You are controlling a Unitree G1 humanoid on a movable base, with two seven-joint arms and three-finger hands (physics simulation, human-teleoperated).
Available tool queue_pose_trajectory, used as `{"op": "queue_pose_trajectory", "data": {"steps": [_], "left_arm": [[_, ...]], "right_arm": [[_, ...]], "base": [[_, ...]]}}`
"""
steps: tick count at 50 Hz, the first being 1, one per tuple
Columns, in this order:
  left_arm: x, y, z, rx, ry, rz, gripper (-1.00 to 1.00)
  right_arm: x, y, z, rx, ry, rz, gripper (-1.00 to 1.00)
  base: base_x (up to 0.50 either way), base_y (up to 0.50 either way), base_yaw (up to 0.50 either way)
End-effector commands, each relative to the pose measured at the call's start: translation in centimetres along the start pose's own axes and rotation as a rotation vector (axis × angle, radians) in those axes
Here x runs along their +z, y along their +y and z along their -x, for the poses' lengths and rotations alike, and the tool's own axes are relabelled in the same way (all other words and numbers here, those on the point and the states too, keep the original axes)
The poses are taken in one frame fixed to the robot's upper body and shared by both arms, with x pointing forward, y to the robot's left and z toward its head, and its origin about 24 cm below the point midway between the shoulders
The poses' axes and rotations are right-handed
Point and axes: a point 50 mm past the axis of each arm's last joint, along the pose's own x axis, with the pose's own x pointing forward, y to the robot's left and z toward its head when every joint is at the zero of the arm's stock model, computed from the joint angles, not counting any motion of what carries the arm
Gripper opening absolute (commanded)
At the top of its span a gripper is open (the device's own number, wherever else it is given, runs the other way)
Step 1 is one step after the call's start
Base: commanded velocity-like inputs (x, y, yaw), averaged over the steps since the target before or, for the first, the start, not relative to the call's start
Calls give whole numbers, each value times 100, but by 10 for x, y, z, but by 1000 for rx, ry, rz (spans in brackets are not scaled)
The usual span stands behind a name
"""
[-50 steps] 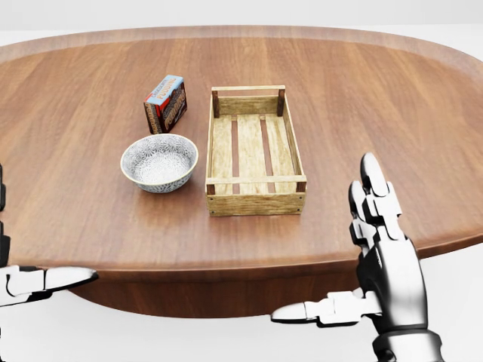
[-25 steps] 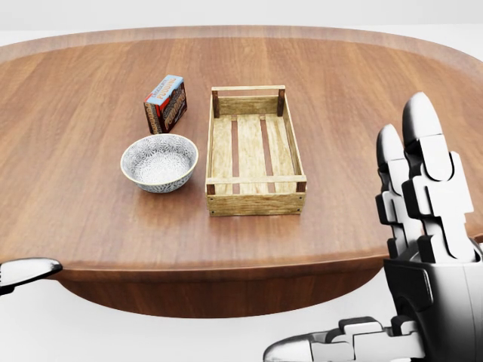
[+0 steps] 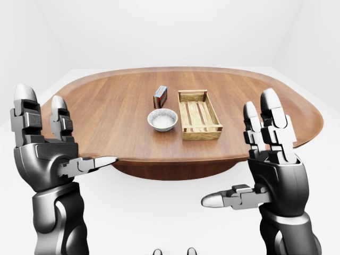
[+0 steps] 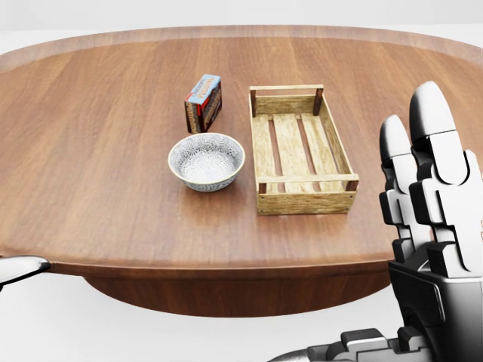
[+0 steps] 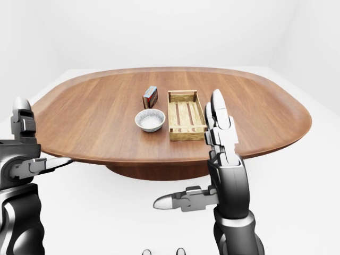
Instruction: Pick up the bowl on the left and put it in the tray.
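Observation:
A patterned grey-white bowl stands upright on the round wooden table, just left of a slatted wooden tray. The tray holds nothing. In the left-eye view my left hand is raised at the left, fingers spread and open, short of the table's near edge. At the right of that view my right hand stands the same way, open, thumb pointing left. Both hands are empty and well away from the bowl. In the head view only the right hand's fingers and the tip of a left-hand finger show.
A red and blue box stands on the table just above the bowl in the head view, left of the tray's far end. The table's near rim lies between my hands and the objects. White floor surrounds the table.
The whole head view has shifted: bowl, box and tray now sit further right, so the camera moved. My right hand rose higher and closer in the view over the last second.

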Motion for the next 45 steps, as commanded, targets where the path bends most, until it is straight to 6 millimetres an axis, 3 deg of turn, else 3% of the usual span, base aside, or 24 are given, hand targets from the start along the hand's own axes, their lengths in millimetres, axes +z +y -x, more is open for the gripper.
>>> {"op": "queue_pose_trajectory", "data": {"steps": [1,9,17,45], "left_arm": [[3,0,0,0,-11,2,100],[2,1,0,1,-8,-1,100],[3,1,0,3,-13,1,100],[11,2,-1,6,-44,4,100]], "right_arm": [[2,1,0,7,-8,-8,100],[1,1,0,3,-3,-18,100],[1,-2,-1,-21,-9,-55,100],[1,-1,1,-6,-5,-43,100]], "base": [[0,50,0],[0,49,0],[0,0,0],[49,0,0]]}}
